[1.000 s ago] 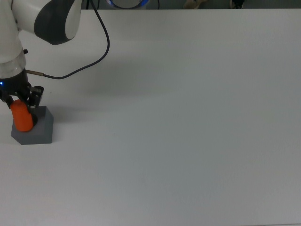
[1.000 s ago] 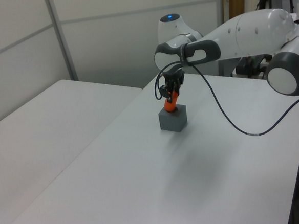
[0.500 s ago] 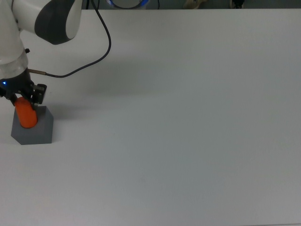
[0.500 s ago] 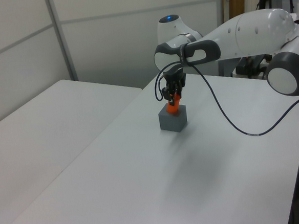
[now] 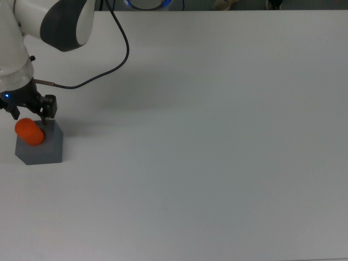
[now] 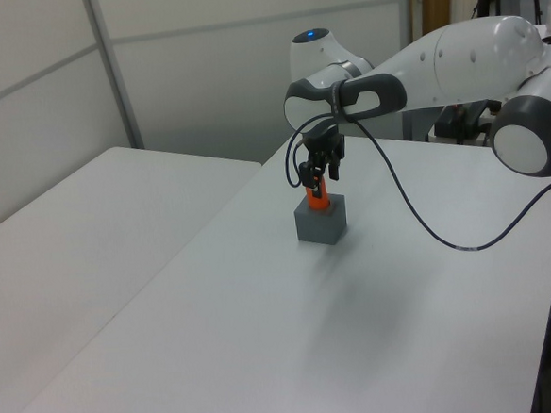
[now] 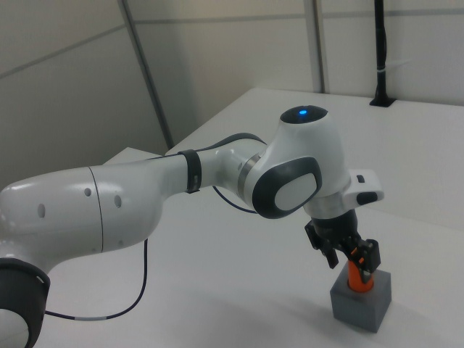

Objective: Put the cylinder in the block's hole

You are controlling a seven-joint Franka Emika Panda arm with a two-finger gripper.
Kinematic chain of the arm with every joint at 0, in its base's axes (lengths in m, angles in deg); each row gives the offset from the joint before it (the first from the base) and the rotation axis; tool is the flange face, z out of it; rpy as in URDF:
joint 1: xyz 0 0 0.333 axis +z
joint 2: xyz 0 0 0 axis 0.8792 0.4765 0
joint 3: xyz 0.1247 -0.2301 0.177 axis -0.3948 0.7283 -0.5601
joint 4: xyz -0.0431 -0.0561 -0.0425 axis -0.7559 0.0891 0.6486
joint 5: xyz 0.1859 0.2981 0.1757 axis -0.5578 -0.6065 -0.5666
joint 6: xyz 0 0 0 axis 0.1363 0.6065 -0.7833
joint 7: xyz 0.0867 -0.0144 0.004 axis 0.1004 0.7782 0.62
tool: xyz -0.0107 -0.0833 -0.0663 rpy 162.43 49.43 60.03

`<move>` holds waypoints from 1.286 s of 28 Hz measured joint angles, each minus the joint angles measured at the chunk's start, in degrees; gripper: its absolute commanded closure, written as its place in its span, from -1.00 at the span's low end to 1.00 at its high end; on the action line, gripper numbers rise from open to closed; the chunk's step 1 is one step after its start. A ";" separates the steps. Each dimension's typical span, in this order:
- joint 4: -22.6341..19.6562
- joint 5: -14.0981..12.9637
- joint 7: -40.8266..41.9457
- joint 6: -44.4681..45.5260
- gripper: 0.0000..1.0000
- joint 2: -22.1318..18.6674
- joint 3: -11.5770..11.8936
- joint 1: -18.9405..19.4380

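Observation:
The orange cylinder (image 5: 29,132) stands upright in the hole on top of the dark grey block (image 5: 46,152), near the top view's left edge. The cylinder fills the hole and hides it. My gripper (image 5: 31,111) hangs just above the cylinder with its fingers spread open, one on each side of the cylinder's rounded top. In the left view the cylinder (image 6: 318,198) pokes out of the block (image 6: 319,224) under the gripper (image 6: 318,170). The right view shows the cylinder (image 7: 357,277) in the block (image 7: 362,303), with the gripper (image 7: 353,255) over it.
A black cable (image 5: 109,60) loops from the arm over the white table (image 5: 217,136). A second white table (image 6: 87,220) stands beside it at the left view's left. The block sits close to the top view's left edge.
The cylinder was tilted in the gripper's hold over the block. It now stands straight and lower in the hole, and the gripper has let go.

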 measured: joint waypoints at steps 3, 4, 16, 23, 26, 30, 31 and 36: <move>0.16 0.00 0.00 0.00 -1.00 -0.15 0.00 0.00; 0.27 0.00 0.00 0.00 -1.00 -0.26 0.00 0.00; 1.24 0.00 -0.24 5.56 -1.00 -7.63 -0.02 2.53; 1.19 0.00 -0.44 11.29 -1.00 -9.33 -0.18 5.12; 1.18 0.19 -0.84 12.43 -1.00 -9.34 -0.21 6.47; 1.23 0.33 -0.99 13.62 -1.00 -9.48 -0.22 7.32; 1.25 0.40 -0.99 14.17 -1.00 -9.53 -0.22 7.49; 1.28 0.56 -1.27 16.42 -1.00 -9.99 -0.24 8.96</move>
